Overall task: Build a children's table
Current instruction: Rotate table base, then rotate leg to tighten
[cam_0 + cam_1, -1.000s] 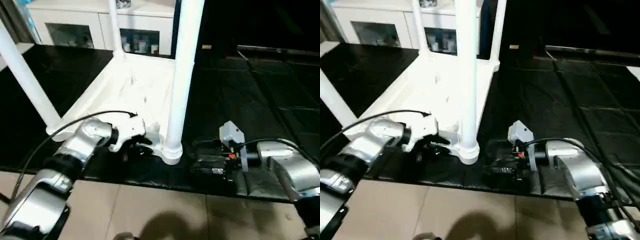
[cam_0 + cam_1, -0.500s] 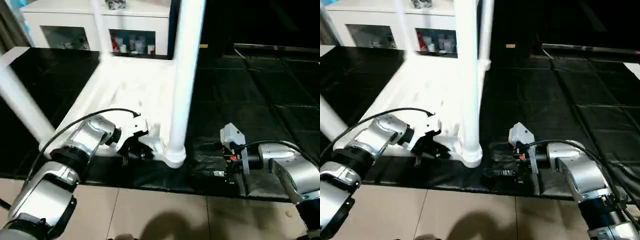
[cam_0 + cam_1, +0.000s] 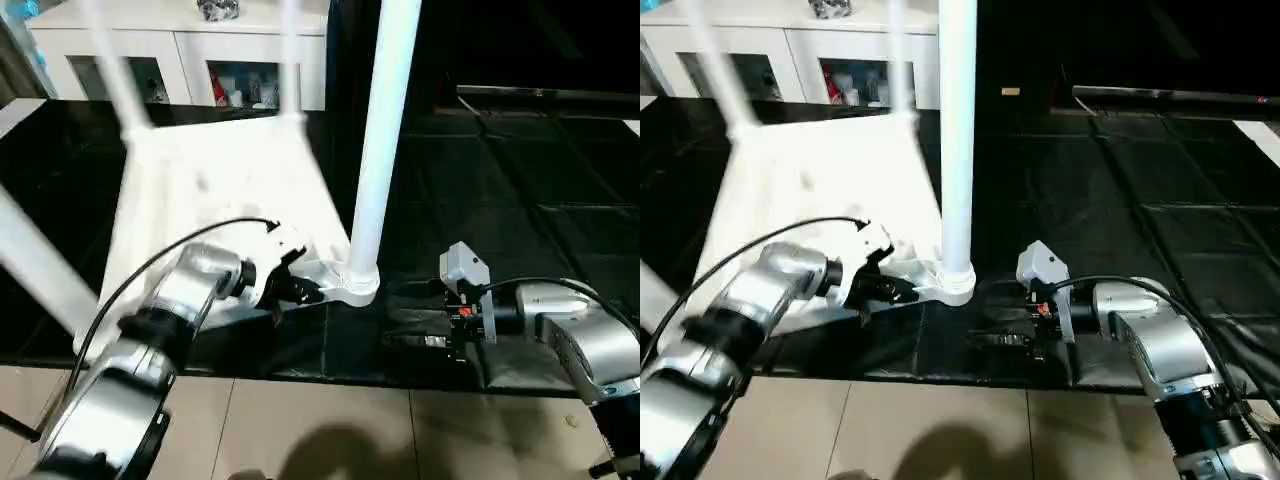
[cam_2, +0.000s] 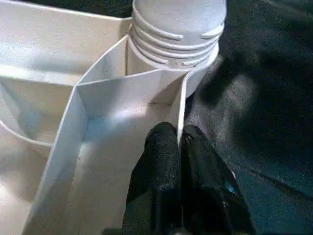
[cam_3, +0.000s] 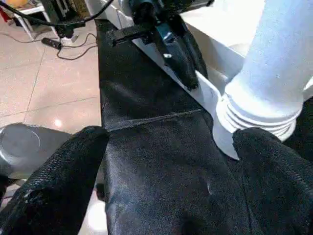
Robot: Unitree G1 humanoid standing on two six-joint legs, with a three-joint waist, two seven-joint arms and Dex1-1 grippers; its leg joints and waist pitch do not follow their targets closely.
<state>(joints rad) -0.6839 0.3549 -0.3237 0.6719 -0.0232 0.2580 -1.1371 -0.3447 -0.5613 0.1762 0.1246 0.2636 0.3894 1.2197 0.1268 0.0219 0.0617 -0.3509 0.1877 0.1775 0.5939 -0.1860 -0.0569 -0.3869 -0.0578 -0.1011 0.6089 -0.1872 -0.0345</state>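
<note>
Table top [image 3: 215, 190] rim pinched by closed left pincer [image 4: 179, 147]; right pincer [image 5: 161, 161] wide open, empty.

The children's table [image 3: 220, 190] looks smooth white plastic; the floor mat [image 3: 520, 200] matt black, faintly creased; forearms [image 3: 590, 340] brushed silver metal; the fingers [image 5: 58, 191] rough-textured black.

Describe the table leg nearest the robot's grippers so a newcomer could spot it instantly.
Find the upside-down white table top on the black mat. At its near corner, between the left gripper and right gripper, one leg rises upright from a ribbed socket; the other legs stand farther off.
</note>
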